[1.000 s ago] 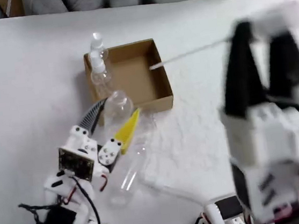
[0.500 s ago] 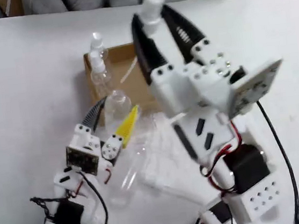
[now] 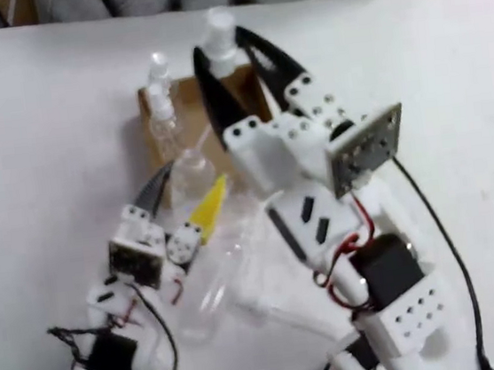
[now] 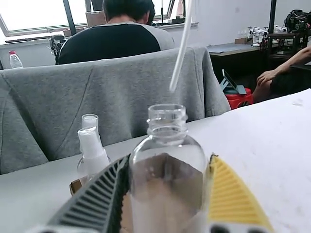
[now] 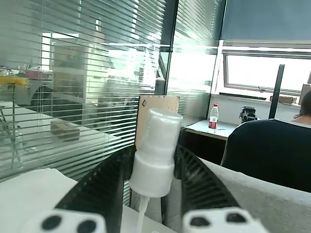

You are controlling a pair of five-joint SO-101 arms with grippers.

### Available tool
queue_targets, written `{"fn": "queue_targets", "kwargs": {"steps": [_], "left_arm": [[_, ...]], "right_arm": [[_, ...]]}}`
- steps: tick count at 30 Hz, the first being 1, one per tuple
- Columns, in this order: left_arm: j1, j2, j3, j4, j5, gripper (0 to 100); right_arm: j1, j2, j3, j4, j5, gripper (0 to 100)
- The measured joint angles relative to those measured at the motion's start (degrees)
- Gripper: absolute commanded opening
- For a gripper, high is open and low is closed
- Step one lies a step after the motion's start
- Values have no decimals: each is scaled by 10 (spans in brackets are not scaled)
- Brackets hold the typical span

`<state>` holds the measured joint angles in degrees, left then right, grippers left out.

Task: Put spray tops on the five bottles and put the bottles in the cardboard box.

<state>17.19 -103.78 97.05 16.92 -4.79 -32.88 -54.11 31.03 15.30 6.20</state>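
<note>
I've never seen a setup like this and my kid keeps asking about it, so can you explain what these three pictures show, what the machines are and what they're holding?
These are two small robot arms standing side by side on a white table. One picture looks down from above. The other two come from a camera on each arm's wrist, looking out past its pincer. The left pincer, with one yellow and one grey finger, grips an open clear bottle upright. The right pincer, with black fingers, holds a white spray top. Its thin tube hangs just above the bottle's neck. Beyond the bottle sits a cardboard box, with two topped bottles at its edge.
</note>
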Motion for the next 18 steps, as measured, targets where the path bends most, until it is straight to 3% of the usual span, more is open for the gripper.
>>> {"fn": "queue_targets", "kwargs": {"steps": [18], "left_arm": [[1,0,0,0,0,20]], "right_arm": [[-35,1,135,-62,0,16]]}}
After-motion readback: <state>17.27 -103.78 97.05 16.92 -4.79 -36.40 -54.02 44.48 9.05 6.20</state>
